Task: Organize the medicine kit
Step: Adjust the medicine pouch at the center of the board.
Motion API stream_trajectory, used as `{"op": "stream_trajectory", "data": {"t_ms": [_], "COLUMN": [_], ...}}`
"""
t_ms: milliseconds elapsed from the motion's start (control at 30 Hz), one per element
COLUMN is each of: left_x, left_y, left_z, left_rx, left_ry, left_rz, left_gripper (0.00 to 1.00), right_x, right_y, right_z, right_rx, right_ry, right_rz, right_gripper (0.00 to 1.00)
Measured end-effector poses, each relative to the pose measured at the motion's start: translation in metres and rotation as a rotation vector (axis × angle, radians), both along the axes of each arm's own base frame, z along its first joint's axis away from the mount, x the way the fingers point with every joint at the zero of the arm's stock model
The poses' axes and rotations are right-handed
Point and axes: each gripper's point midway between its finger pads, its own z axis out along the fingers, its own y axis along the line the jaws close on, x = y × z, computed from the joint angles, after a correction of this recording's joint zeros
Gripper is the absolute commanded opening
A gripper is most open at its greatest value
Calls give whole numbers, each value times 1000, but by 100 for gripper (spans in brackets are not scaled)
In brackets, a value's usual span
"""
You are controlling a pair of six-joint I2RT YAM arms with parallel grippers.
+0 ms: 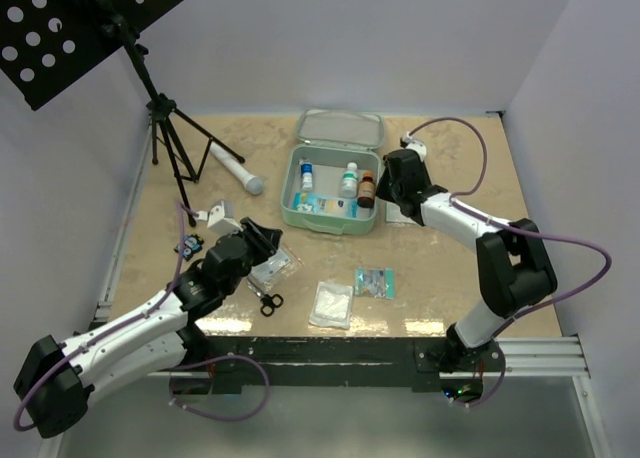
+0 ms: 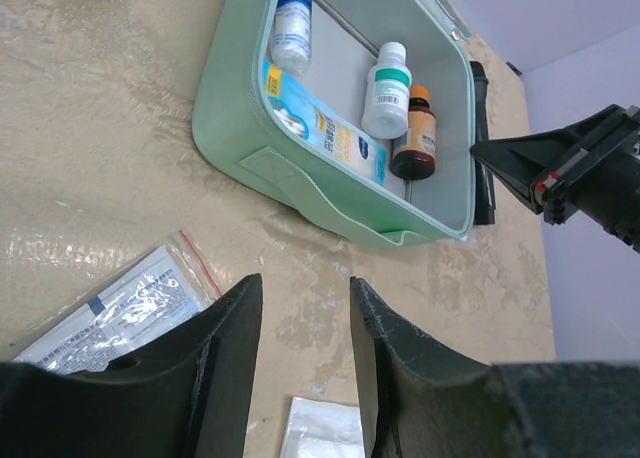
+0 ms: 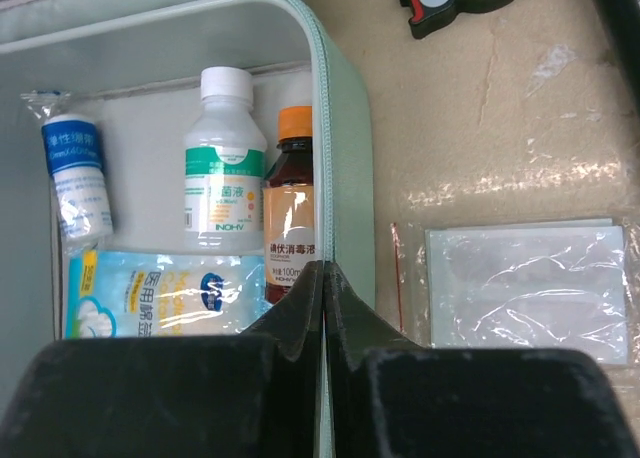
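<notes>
The mint-green medicine kit [image 1: 292,210] lies open at the table's far middle, lid [image 1: 340,128] folded back. Inside are a blue tube [image 3: 78,178], a white bottle [image 3: 225,168], a brown bottle [image 3: 290,208] and a blue packet [image 3: 160,293]. My right gripper [image 1: 382,196] is shut on the kit's right wall at the zip rim [image 3: 325,278]. My left gripper [image 1: 268,234] is open and empty, in front of and to the left of the kit [image 2: 300,178], its fingers [image 2: 235,338] well above the table.
A clear zip bag [image 1: 272,270] lies under the left gripper, with black scissors [image 1: 270,303], a white packet [image 1: 331,304] and a teal packet [image 1: 374,282] nearer. Another zip bag [image 3: 520,288] lies right of the kit. A white-and-grey cylinder [image 1: 237,168], a black-and-blue gadget [image 1: 190,245] and a tripod [image 1: 170,138] stand left.
</notes>
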Motion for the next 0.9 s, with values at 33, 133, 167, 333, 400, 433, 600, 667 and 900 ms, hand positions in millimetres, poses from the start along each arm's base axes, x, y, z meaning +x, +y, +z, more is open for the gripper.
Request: {"op": "stream_trajectory", "data": {"t_ms": [33,133,167,333,400,433,600,667,900], "left_x": [1,3,4,7,10,12,23,27,37], "left_y": [-1,-5,-6,-8,-7,-8,-9,-7,6], "left_z": [-2,-13,-19,-45,-48,-48,-37,-33,-31], "left_rx": [3,25,36,84,90,90,68,62,59], "left_ry": [3,30,44,110,121,121,103,96,94], "left_rz": [0,-7,-8,-6,-1,1,21,32,76], "left_gripper": [45,45,44,45,45,45,46,46,47], "right_x": [-2,-8,-11,-23,-28,-32,-51,-58,-73], "right_y": [1,4,5,13,17,20,44,53,64], "right_z": [0,-1,-1,-2,-3,-3,-2,-3,-2], "right_rx": [10,38,48,91,105,110,132,137,136], "right_ry": [-1,-1,-2,0,1,1,6,12,33], "right_rz": [5,18,24,57,70,78,145,174,215], "right_gripper": [0,0,0,0,0,0,0,0,32]}}
